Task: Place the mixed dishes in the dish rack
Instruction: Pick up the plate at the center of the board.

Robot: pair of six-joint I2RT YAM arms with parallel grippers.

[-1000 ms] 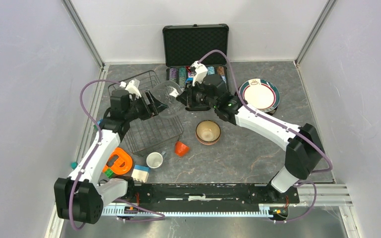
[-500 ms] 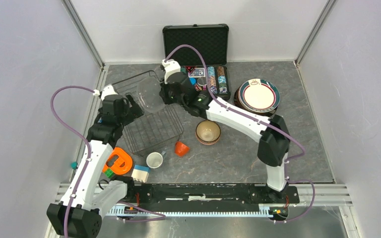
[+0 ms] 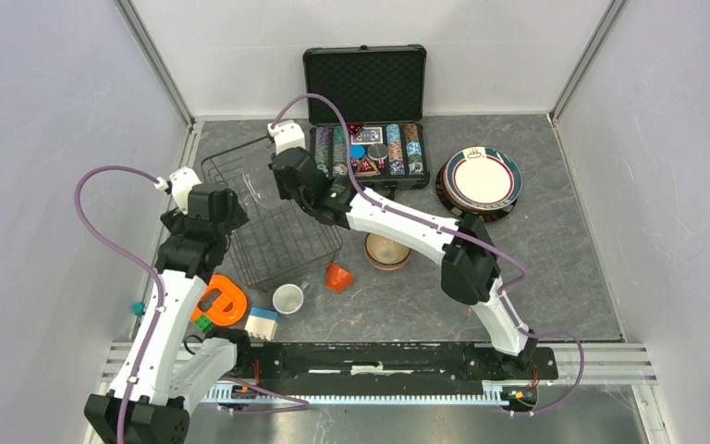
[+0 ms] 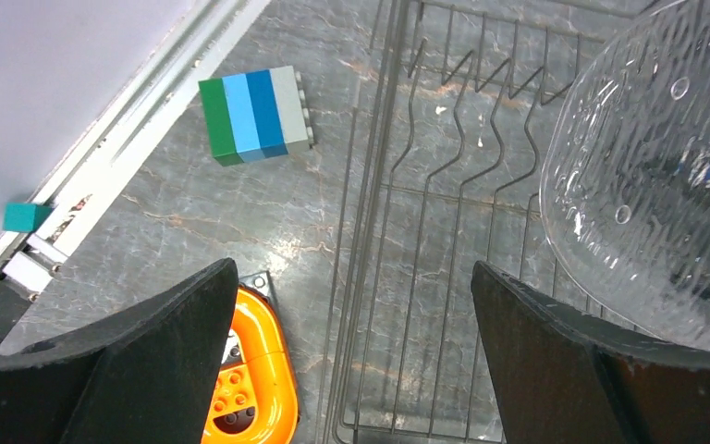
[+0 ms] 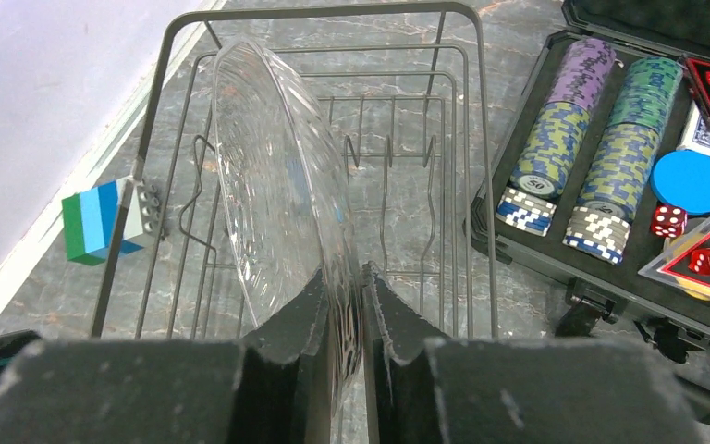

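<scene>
- The dish rack point(image 3: 282, 242) is sitting at the left of the table point(image 3: 555, 268). Its left long side is running close to the wall rail point(image 3: 177, 199).
- A striped block point(image 4: 257, 116) is lying in the narrow strip between that side and the rail, leaving little room there.
- The rack's far right corner is sitting just beside the left edge of the open poker chip case point(image 5: 610, 139).
- The right gripper point(image 5: 342, 305) is pinching the rim of a clear plate point(image 5: 277, 185), with its jaws nearly together on the glass.
- The plate is standing on edge, slightly tilted, inside the outline of the rack and above its wire floor. The fingers are hiding its lower edge, so contact with the wires cannot be told.
- The left gripper point(image 4: 351, 273) is hanging fully spread over the rack's near left edge and is gripping nothing. In the left wrist view the plate is showing above its right-hand finger.
- The orange ring toy point(image 4: 245, 379) is lying just outside the rack's near left corner.
- The white cup point(image 3: 287, 298) and orange cup point(image 3: 337, 277) are sitting near the rack's near edge.
- The tan bowl point(image 3: 387, 250) is sitting right of the rack, partly under the right arm.
- The stack of plates point(image 3: 483, 178) is sitting well apart at the far right, with bare table in front of it.
</scene>
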